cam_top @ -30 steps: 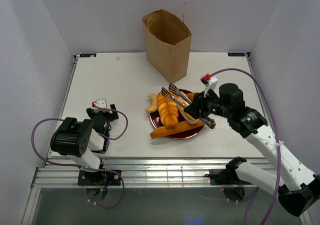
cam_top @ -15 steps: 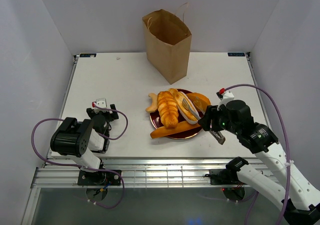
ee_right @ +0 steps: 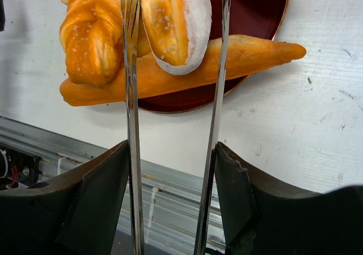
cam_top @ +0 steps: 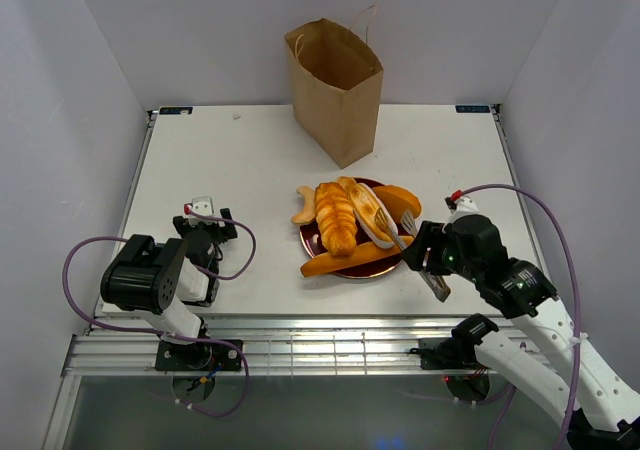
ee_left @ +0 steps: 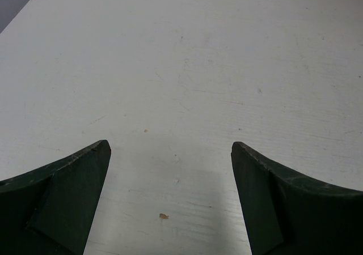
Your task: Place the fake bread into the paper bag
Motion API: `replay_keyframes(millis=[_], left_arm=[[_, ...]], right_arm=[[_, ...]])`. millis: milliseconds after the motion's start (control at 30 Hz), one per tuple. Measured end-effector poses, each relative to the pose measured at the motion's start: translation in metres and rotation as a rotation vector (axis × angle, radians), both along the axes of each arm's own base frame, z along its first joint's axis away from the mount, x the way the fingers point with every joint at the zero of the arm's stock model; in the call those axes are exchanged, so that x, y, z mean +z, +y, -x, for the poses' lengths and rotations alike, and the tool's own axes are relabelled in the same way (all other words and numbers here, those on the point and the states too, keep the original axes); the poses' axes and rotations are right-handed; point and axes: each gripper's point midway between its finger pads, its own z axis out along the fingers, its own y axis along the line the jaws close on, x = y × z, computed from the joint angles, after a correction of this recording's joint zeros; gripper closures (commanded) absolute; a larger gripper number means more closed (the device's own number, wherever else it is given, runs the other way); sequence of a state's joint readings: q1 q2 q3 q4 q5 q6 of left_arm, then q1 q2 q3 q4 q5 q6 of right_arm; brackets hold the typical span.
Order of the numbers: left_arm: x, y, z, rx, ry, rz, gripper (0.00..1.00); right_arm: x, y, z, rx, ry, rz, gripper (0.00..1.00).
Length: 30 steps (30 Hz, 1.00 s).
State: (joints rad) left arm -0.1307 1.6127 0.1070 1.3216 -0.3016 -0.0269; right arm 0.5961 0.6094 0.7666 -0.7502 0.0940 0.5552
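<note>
left hand point(ee_left: 170, 147) wide open, idle over bare surface point(cam_top: 220, 160), clear of the work. right hand point(ee_right: 170, 153) grips metal tongs point(ee_right: 131, 68), arms partly spread so the tips straddle the white-edged filled roll point(ee_right: 176, 22), likely to pinch it. All bread point(cam_top: 340, 220) on red plate point(ee_right: 255, 11), baguette point(ee_right: 244, 54) across near rim. paper bag point(cam_top: 335, 80) upright beyond, mouth open to receive

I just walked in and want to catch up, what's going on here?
The right gripper holds metal tongs, their tips either side of a filled roll on the dark red plate of fake bread. The paper bag stands upright behind the plate. The left gripper sits open over bare table, holding nothing.
</note>
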Motion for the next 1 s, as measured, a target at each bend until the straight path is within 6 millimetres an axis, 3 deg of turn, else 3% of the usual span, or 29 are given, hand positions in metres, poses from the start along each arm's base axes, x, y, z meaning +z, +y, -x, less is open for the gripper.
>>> replay_keyframes(millis=[200,633,1000], left_arm=[[0.000,0.000,0.000,0.000,0.000,0.000,0.02],[0.000,0.000,0.000,0.000,0.000,0.000,0.02],[0.000,0.000,0.000,0.000,0.000,0.000,0.02]], right_arm=[[-0.021,-0.001,0.005,-0.023,0.063,0.001,0.34],[-0.034,0.018,0.011,0.015,0.098,-0.109,0.37],[-0.029,0.024,0.010,0.017,0.090,-0.153,0.62]])
